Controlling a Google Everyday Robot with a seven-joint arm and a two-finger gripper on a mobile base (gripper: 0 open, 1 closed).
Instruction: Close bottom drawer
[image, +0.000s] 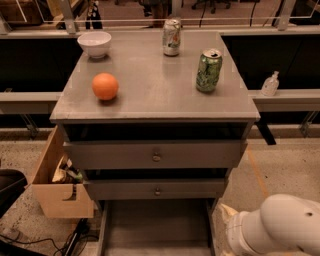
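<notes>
Drawer (156, 225) at btm open, arm (280, 229) btm-right, gripper in frame

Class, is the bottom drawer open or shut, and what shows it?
Open: the bottom drawer juts out below the two upper drawers, floor showing. The gripper is in view at the end of the arm, lower right.

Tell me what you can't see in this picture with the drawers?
Bottom drawer: the bottom edge of the camera view cuts off its front; only the tray shows.
Cardboard box: contents too dim and small to name.
Green can: label too small to read.
</notes>
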